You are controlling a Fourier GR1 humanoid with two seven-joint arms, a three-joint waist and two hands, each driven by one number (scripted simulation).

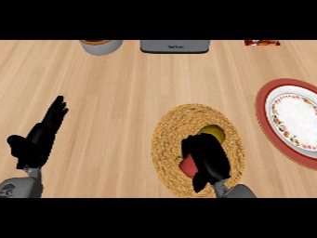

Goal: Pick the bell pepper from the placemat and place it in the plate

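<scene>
Head view: right hand curled over bell pepper on woven placemat, seemingly enclosing it. Left hand rests, fingers straight. Seat your hold, lift straight, carry right to plate.

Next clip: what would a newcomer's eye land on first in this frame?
Probably the right hand, curled over the red bell pepper on the round woven placemat at lower centre. Next, the red-rimmed white plate at the right edge, with nothing on it. The left hand rests open at lower left.
</scene>
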